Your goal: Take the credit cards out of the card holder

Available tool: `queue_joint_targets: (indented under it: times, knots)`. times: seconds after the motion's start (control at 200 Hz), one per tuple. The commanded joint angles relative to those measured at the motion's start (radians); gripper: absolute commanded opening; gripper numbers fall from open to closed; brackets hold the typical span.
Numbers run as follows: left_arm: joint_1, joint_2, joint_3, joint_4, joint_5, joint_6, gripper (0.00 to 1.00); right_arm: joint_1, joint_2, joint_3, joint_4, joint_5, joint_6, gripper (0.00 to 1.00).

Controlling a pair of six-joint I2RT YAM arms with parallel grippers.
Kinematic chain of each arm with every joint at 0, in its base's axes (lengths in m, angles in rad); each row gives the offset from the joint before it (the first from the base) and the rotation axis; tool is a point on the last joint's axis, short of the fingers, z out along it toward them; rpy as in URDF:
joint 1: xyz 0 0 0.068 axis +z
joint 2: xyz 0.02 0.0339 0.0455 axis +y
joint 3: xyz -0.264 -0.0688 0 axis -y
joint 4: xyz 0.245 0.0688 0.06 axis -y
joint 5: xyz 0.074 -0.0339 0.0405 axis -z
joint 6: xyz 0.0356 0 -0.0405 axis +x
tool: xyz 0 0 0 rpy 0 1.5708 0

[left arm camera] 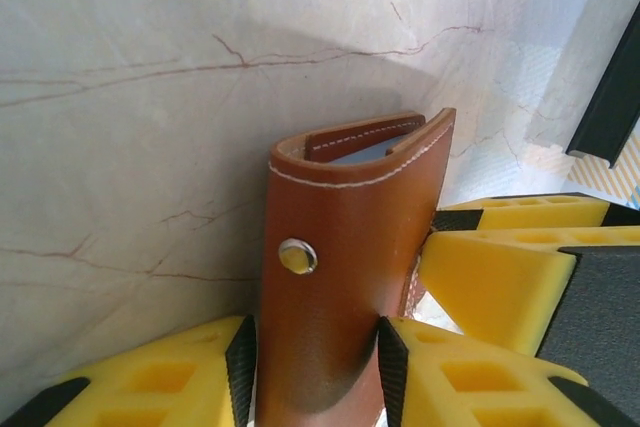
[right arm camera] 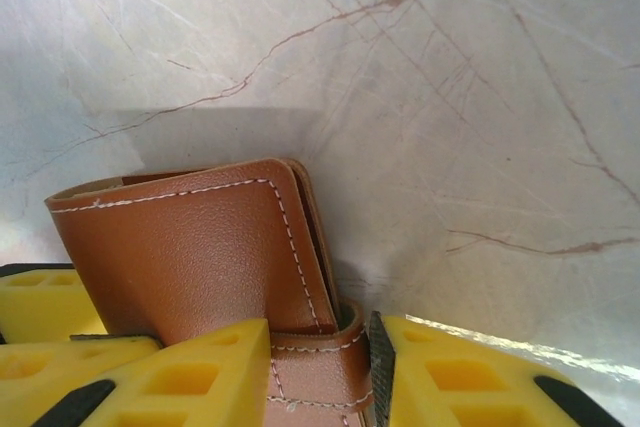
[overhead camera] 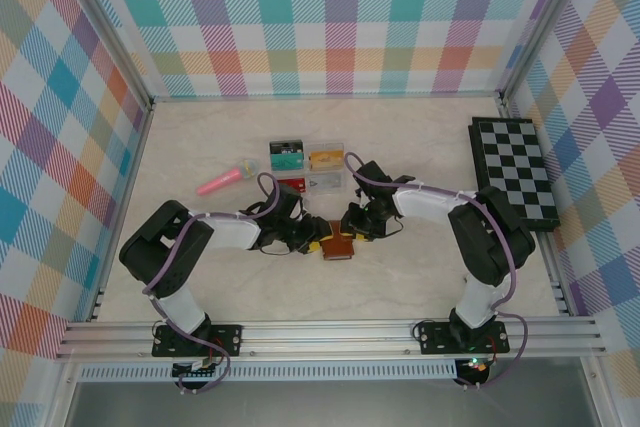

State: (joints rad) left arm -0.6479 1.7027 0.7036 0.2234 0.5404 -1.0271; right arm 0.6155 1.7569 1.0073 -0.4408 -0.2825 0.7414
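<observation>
Card holder [overhead camera: 338,245] mid tabletop [overhead camera: 420,137] between the arms, folded almost closed, pinched across its cover [left arm camera: 345,237] by the left fingers [left arm camera: 160,382] and at its strap [right arm camera: 320,372] by the right fingers [right arm camera: 180,377], no card in either grip, so opening and emptying apparently left to do.

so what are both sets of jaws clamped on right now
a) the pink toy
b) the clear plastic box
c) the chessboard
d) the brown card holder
d: the brown card holder is pinched in the jaws of the left gripper, and the right gripper grips it too.
</observation>
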Motion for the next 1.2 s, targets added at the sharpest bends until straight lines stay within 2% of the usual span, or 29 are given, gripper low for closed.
queue_joint_targets:
  times: [0.0,0.205,0.29,0.39,0.52,0.61,0.795,0.98,1.075,1.195]
  knots:
    - [-0.016,0.006,0.022,0.049,0.027,0.0,0.36,-0.003,0.031,-0.019,0.004,-0.006,0.001,0.32]
    - [-0.016,-0.022,0.032,0.009,0.007,0.062,0.21,-0.006,-0.002,-0.014,0.008,-0.01,-0.008,0.35]
    - [-0.015,-0.049,0.052,-0.095,-0.026,0.12,0.15,-0.013,-0.044,-0.014,-0.002,0.022,-0.005,0.38]
    - [-0.015,-0.103,0.107,-0.315,-0.099,0.228,0.12,-0.02,-0.12,-0.022,-0.017,0.087,0.001,0.48]
    - [-0.016,-0.188,0.224,-0.698,-0.285,0.399,0.11,-0.026,-0.219,-0.016,-0.069,0.185,-0.007,0.61]
    - [-0.016,-0.237,0.309,-0.92,-0.46,0.495,0.11,-0.032,-0.279,-0.01,-0.112,0.259,-0.028,0.72]
    - [-0.019,-0.28,0.43,-1.198,-0.797,0.586,0.11,-0.034,-0.406,-0.056,-0.139,0.407,-0.056,1.0]
    - [-0.08,-0.151,0.544,-1.375,-1.117,0.532,0.09,-0.045,-0.466,-0.093,-0.136,0.45,-0.053,1.0]
    - [-0.139,-0.054,0.597,-1.384,-1.168,0.516,0.1,-0.049,-0.465,-0.089,-0.159,0.481,-0.037,1.0]
    - [-0.228,0.06,0.672,-1.33,-1.149,0.531,0.1,-0.06,-0.479,-0.099,-0.19,0.537,0.016,1.0]
